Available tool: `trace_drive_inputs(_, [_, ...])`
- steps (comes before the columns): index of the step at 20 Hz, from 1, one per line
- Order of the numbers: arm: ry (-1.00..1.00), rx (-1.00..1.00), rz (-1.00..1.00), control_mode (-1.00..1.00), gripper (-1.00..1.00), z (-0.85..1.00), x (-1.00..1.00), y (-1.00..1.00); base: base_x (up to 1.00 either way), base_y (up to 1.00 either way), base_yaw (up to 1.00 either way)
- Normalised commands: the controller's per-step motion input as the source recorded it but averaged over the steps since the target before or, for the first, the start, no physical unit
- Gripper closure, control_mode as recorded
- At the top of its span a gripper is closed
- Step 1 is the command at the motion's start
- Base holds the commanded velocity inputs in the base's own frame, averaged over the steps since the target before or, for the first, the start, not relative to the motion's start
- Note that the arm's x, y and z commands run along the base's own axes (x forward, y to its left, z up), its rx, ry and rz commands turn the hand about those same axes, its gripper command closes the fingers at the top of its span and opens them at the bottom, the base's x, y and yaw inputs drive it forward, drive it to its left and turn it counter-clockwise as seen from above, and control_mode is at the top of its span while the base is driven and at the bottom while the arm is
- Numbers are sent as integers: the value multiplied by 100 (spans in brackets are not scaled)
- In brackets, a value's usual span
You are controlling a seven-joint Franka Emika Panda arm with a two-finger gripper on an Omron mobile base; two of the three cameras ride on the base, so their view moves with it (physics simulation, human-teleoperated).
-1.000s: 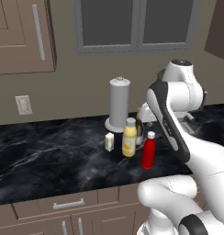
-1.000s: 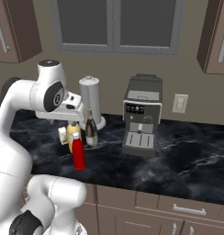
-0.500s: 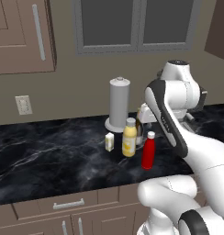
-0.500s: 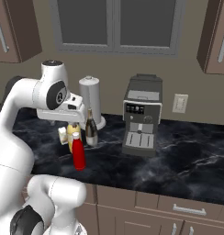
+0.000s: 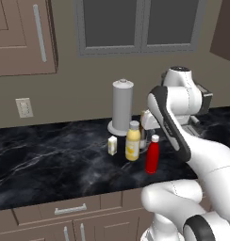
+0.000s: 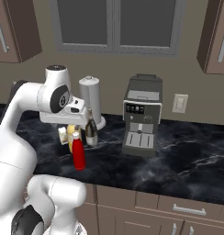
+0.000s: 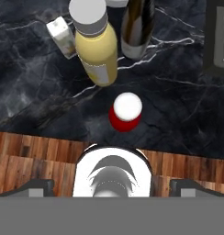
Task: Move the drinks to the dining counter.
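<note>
**Four drinks clustered on the bench, gripper open above them**

The drinks stand together on the black marble bench (image 5: pixel 51 160), near its middle, in front of a tall grey paper-towel roll (image 5: pixel 122 106). The red bottle (image 5: pixel 152 154) is nearest the front edge and stands a little apart from the rest. Just behind it to the left is the yellow bottle (image 5: pixel 132 140), and left of that, close by, the small carton (image 5: pixel 112 145). The wine bottle (image 6: pixel 91 130) stands behind the red one, just beside the yellow bottle and close to the base of the roll; from the left base view it is partly hidden behind the yellow bottle.

From the hand view, looking down, the red bottle's white cap (image 7: pixel 127 105) sits almost centred, with the yellow bottle (image 7: pixel 96 48) beyond it, the carton (image 7: pixel 62 30) beside that, and the wine bottle (image 7: pixel 137 27) at the top. The gripper (image 7: pixel 112 187) hangs above the red bottle with its fingers (image 7: pixel 39 186) spread wide at the lower corners, holding nothing.

A coffee machine (image 6: pixel 141 115) stands on the bench to the right of the group, well apart from the wine bottle. Drawers (image 5: pixel 69 210) run under the bench front; a wall socket (image 5: pixel 24 108) sits on the wall to the left and another (image 6: pixel 180 103) to the right of the coffee machine. A window (image 5: pixel 138 26) and wall cabinets (image 5: pixel 23 35) are above.
</note>
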Motion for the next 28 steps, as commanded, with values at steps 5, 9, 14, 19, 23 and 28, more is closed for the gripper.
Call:
trace_drive_inputs(5, [9,0,3,-100,-100,-4,19,-4,0,0,0])
trace_drive_inputs(9, [10,0,3,-100,-100,-6,26,-1,0,0,0])
trace_drive_inputs(14, [3,0,1,-100,-100,-7,19,0,0,0,0])
trace_drive_inputs(19, [0,0,1,-100,-100,-15,11,0,0,0,0])
trace_drive_inputs(23, [0,0,1,-100,-100,-29,13,0,0,0,0])
trace_drive_inputs(28, [0,0,1,-100,-100,-38,12,0,0,0,0])
